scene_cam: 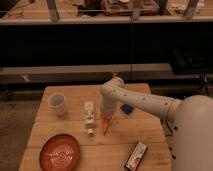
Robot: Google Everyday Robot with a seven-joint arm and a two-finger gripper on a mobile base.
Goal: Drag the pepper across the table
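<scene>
Your likeliest trouble: the pepper (pixel 105 126) slips free and rolls into the white bottle (pixel 89 117) lying just left of the fingers, knocking it aside. The gripper (pixel 107 114) sits directly above the pepper's upper end, mid-table (pixel 125 150). You cannot tell how far the fingers are spread or whether they actually pinch the pepper.
</scene>
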